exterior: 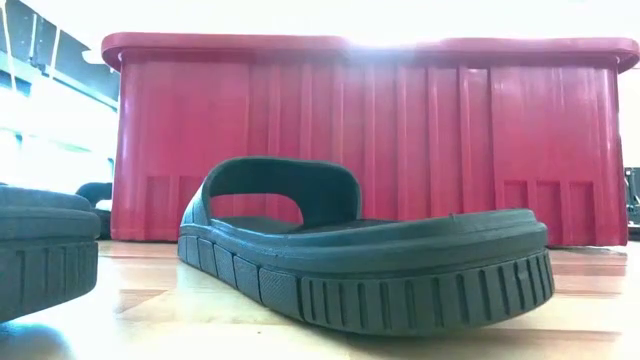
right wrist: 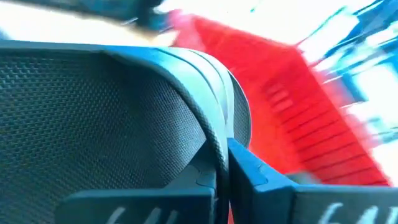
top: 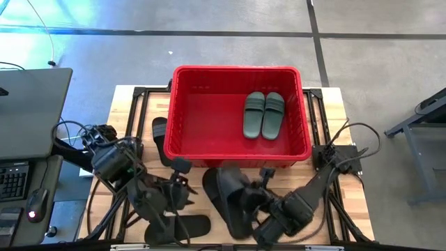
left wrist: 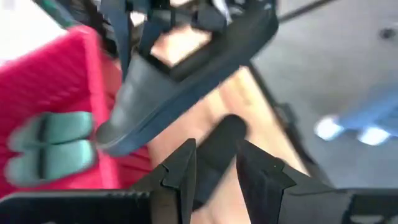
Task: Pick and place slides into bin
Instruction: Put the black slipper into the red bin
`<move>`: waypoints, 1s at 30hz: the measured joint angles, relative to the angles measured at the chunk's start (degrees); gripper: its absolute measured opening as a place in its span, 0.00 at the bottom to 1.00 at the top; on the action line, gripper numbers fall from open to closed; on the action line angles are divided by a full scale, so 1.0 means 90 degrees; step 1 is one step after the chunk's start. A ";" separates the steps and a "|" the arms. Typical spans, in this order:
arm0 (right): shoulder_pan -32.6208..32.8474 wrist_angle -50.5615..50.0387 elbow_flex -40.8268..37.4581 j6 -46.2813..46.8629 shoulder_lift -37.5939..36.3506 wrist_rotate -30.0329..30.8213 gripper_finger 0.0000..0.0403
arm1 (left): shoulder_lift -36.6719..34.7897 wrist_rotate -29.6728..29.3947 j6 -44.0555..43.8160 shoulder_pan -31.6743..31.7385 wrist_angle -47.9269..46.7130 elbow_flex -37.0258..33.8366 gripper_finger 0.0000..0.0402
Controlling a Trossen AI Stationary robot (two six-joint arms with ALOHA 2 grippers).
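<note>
Right pincer [right wrist: 222,180] pinching a black slide [right wrist: 106,118].
Left pincer [left wrist: 214,171] spread near the red bin [top: 182,132]; green pair [top: 264,115] inside.

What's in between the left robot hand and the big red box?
In the high view, only bare wooden table lies between the left gripper and the red bin. A black slide sits off to the side, against the bin's left wall.

No text, label, brand, number or sign can be read on anything in these views
</note>
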 joint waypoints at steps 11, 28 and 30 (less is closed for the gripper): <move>-0.2925 0.0186 0.0000 -0.2595 -0.0075 -0.0020 0.00 | -0.0432 -0.2355 0.1166 0.0002 0.0005 -0.0002 0.25; -0.5852 0.4775 -0.0010 -0.7016 0.1367 -0.3390 0.00 | -0.0562 -0.2931 0.1156 0.0728 0.0022 -0.0005 0.25; -0.5893 0.4912 -0.0011 -0.7018 0.1685 -0.3661 0.00 | -0.0562 -0.2933 0.1132 0.0769 0.0026 -0.0005 0.25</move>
